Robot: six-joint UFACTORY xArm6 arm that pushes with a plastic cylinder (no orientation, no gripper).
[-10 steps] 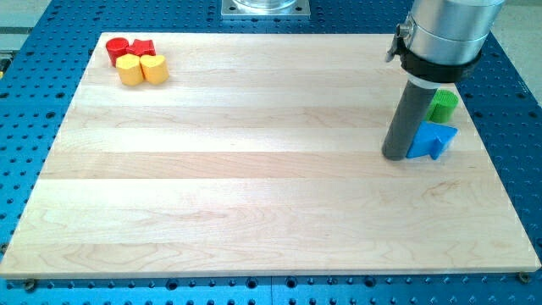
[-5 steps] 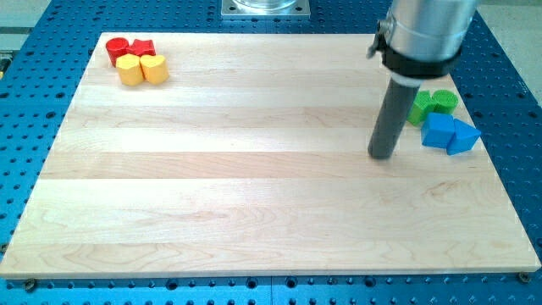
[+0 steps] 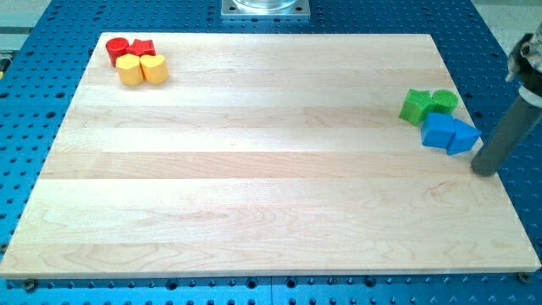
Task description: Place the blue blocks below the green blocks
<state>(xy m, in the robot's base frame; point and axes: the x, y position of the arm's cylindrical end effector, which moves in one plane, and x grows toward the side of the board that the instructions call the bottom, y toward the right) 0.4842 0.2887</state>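
Note:
Two green blocks sit near the board's right edge: a star-like one (image 3: 415, 107) and a round one (image 3: 444, 102) to its right. Two blue blocks lie just below them, touching: a cube-like one (image 3: 438, 130) and a triangular one (image 3: 464, 136). My tip (image 3: 484, 169) rests on the board at the view's right, just below and to the right of the blue triangular block, a small gap apart from it.
Two red blocks (image 3: 118, 47) (image 3: 143, 47) and two yellow blocks (image 3: 129, 70) (image 3: 154, 69) cluster at the board's top left corner. The wooden board (image 3: 254, 169) lies on a blue perforated table (image 3: 25, 102).
My tip has moved from left of the blue blocks across to their right and slightly lower. The blue blocks shifted right between the first two frames and have stayed put since.

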